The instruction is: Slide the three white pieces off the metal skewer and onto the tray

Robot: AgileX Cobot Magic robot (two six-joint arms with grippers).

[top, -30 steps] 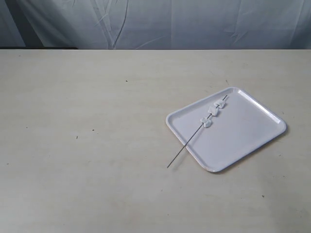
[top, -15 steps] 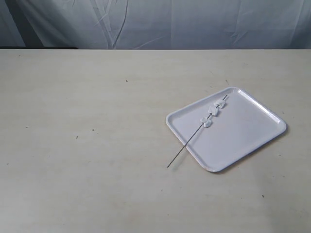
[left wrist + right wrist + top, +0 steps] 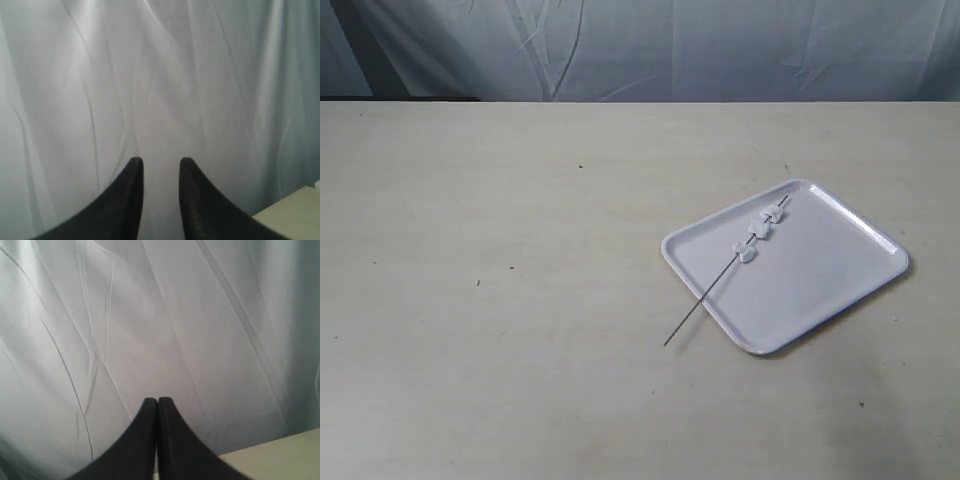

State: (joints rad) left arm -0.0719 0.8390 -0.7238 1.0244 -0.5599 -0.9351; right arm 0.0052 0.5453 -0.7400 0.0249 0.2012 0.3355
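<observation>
A: Where do we begin?

B: With our left gripper [image 3: 161, 162]. Its 2 fingers [image 3: 131, 187] are smooth, black and tapered to rounded tips, and we see a plain gap between them. It is parted and carries nothing. Behind it hangs a pale, creased cloth [image 3: 210, 75].

A: And our right gripper [image 3: 158, 401]?

B: The same black, pointed shape, but the 2 tips are pressed together with only a thin seam between. It is closed on nothing. A sliver of the beige worktop [image 3: 285, 452] shows beyond it, under the same folded cloth.

A: Does either one touch the task's things?

B: No. In the exterior view we see neither gripper over the worktop.

A: Then where do those things lie?

B: The tray [image 3: 825, 290] sits toward the right edge of the matte, lightly speckled worktop, about midway between the far and near edges. It is glossy white, rectangular with rounded corners and a low rim, and turned diagonally.

A: And the metal skewer [image 3: 705, 295]?

B: A thin, dark, straight rod lying aslant across the tray. 1 end reaches near the tray's far corner. The bare end pokes over the rim onto the worktop, toward the near edge.

A: The pieces?

B: The 3 white pieces [image 3: 759, 230] are small, lumpy and soft-looking, threaded in a row on the skewer's far part, all over the tray.
</observation>
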